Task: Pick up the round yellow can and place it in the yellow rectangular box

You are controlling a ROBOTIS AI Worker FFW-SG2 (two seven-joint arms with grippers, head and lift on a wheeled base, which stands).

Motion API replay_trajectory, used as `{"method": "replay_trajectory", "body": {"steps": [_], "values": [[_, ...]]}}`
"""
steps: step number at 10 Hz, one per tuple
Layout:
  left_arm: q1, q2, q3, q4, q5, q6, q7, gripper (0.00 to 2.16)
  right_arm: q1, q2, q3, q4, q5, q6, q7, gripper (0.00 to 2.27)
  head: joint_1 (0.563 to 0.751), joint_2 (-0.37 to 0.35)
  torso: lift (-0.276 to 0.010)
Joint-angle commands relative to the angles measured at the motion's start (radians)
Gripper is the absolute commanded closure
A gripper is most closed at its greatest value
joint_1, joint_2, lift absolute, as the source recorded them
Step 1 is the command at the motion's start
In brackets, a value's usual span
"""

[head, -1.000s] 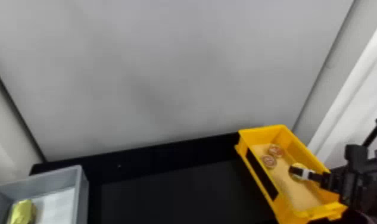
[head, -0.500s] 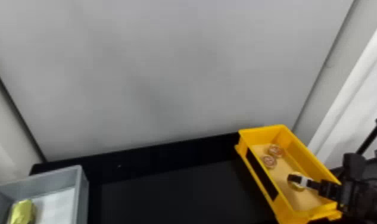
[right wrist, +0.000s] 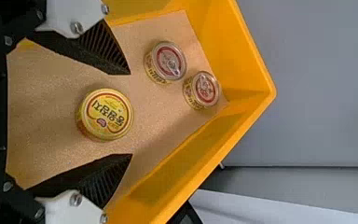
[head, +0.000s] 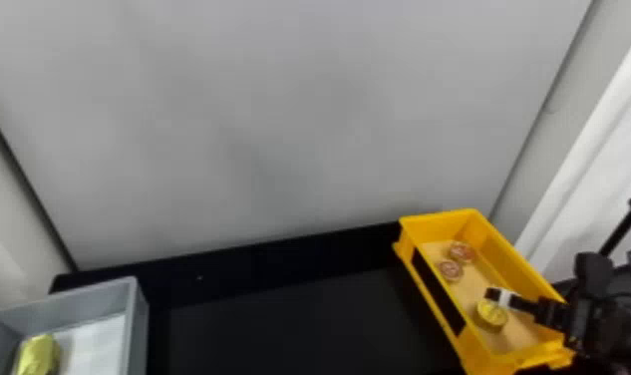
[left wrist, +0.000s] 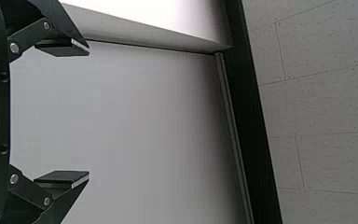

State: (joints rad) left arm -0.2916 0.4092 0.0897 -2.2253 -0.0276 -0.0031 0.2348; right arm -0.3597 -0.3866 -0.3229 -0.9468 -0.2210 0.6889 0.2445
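Yellow, probably stiff and slick, the round can [right wrist: 105, 114] sits inside the yellow rectangular box [right wrist: 237, 46] towards its near edge, so I'd lift my open right gripper [right wrist: 130, 114] away from the can.

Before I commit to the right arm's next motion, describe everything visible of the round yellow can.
The round yellow can is short, its closed yellow top printed and ringed in red, the side yellowish. It sits flat, top up, on the brown lining inside the yellow rectangular box, between the right gripper's open fingers, touching neither.
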Motion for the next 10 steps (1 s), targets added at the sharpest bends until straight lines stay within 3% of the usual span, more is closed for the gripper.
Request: {"method": "replay_trajectory", "body": {"steps": [1,3,5,6,7,8,10], "values": [[0.0,0.001,-0.002,0.001,0.0,0.0,-0.002,0.31,0.001,-0.005,0.005,-0.012,-0.008,-0.024,0.01,0.0,0.606,-0.081,0.0],[0.0,-0.004,-0.001,0.001,0.0,0.002,-0.002,0.31,0.038,-0.003,0.008,-0.167,-0.015,-0.04,0.024,0.0,0.606,-0.081,0.0],[0.011,-0.015,0.018,0.0,0.0,0.003,-0.003,0.31,0.127,0.008,0.018,-0.626,-0.024,-0.06,-0.036,0.02,0.606,-0.081,0.0],[0.012,-0.015,0.022,-0.002,0.0,0.0,-0.005,0.31,0.173,0.009,0.008,-0.833,-0.024,-0.072,-0.123,0.02,0.606,-0.081,0.0],[0.019,-0.018,0.03,-0.004,-0.001,-0.001,-0.005,0.31,0.235,0.009,0.004,-1.032,-0.024,-0.133,-0.283,0.06,0.606,-0.081,0.0],[0.034,-0.025,0.044,-0.007,-0.001,-0.001,-0.005,0.31,0.274,0.011,0.011,-1.13,-0.024,-0.222,-0.416,0.1,0.606,-0.081,0.0],[0.054,-0.03,0.059,-0.016,-0.003,0.005,-0.002,0.31,0.268,0.012,0.01,-1.259,-0.014,-0.342,-0.602,0.11,0.606,-0.081,0.0]]}}
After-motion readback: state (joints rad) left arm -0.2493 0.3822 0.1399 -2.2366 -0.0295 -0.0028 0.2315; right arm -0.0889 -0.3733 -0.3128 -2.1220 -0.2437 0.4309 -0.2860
